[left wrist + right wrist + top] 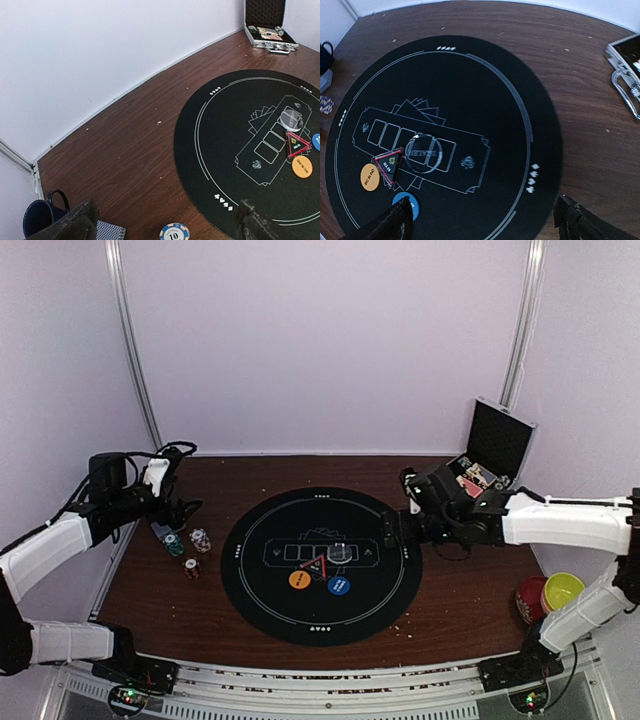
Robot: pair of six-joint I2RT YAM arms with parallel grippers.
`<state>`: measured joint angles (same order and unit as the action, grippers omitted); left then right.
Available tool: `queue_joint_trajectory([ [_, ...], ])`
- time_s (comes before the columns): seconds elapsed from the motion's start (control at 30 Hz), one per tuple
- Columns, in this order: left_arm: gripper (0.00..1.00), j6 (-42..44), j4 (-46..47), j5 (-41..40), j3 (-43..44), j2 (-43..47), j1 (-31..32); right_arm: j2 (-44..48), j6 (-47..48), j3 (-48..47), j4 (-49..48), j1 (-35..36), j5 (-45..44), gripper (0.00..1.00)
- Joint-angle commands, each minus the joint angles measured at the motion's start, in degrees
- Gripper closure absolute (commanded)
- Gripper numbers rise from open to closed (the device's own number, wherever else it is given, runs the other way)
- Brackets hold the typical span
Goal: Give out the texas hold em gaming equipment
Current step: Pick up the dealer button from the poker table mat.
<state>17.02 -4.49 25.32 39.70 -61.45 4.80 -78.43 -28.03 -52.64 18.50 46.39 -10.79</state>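
Orange disc (299, 579), blue disc (338, 586) (one each)

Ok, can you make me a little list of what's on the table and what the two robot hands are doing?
mat: round black mat, middle of the table
on the mat: orange disc, blue disc, red triangle marker, clear disc
left of the mat: poker chips
far right corner: open case
near right: red bowl, yellow bowl
left gripper: open, empty, near the poker chips
right gripper: open, empty, at the mat's right edge
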Motion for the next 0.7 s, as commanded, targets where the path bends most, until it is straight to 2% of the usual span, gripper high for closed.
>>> queue_joint_trajectory([
  [0.0, 0.02, 4.3, 3.9, 6.2, -1.9, -0.6, -0.5, -11.3, 2.9, -9.6, -3.3, 5.9, -2.8, 0.00],
  [0.17, 0.02, 5.5, 7.4, 7.1, -2.8, -4.7, -0.5, -25.1, 3.0, -21.0, -1.4, 8.7, -2.8, 0.00],
  [0.3, 0.02, 6.1, 4.7, 7.7, -1.4, -7.7, -0.5, -31.6, 2.7, -25.6, -1.3, 8.8, -2.6, 0.01],
  [0.67, 0.02, 3.9, 9.6, 6.9, -5.9, -3.3, -0.5, -36.0, 1.1, -21.7, -6.0, 8.8, -3.9, 0.08],
])
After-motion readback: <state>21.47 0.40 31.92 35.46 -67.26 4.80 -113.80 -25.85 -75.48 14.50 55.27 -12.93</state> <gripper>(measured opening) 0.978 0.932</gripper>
